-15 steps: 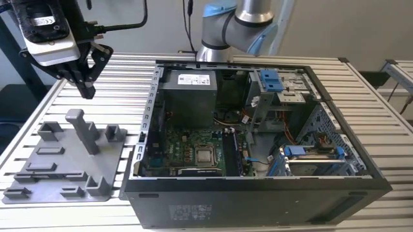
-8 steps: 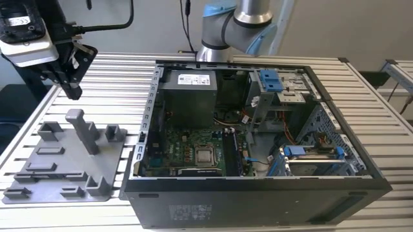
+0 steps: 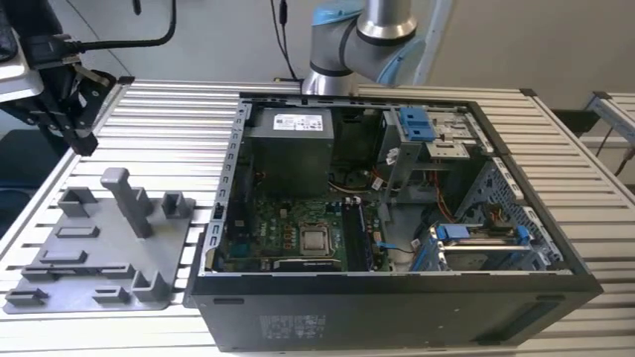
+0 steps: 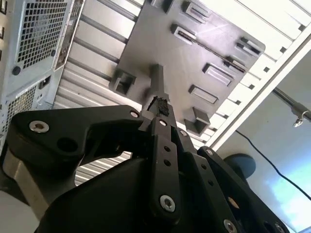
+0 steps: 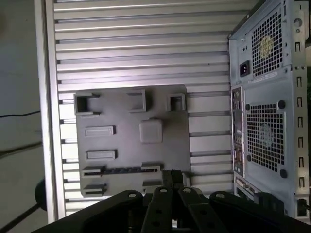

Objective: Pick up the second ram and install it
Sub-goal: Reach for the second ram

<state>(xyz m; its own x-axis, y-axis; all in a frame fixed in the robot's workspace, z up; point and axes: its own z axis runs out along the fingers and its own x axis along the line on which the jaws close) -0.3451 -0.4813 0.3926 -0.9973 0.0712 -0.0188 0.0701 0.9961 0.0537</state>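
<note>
Hanging over the far left of the slatted table [image 3: 178, 119], the gripper [image 4: 158, 110] is being held clear of everything, its black fingers [image 4: 165, 145] being pressed together with nothing seen between them. Lower and nearer, the grey plastic fixture tray [image 5: 175, 145] is being shown lying flat on the table, just left of the open computer case [image 3: 397, 312], whose perforated rear panel [image 5: 265, 136] is being faced toward the tray. On the tray, a tall grey post [image 3: 124, 204] is being stood upright near the middle, with small box-shaped holders [image 5: 85, 103] being ranged along the far edge. The second ram [image 5: 121, 170] is being carried at the near side of the tray: in the first wrist view it is being seen edge-on as a thin dark strip seated between two grey end brackets, well apart from the gripper. Inside the case, the green motherboard [image 3: 288, 223] is being shown uncovered, with its processor [image 3: 315, 239] near the middle and long dark memory sockets [image 3: 350, 232] just right of it.
</note>
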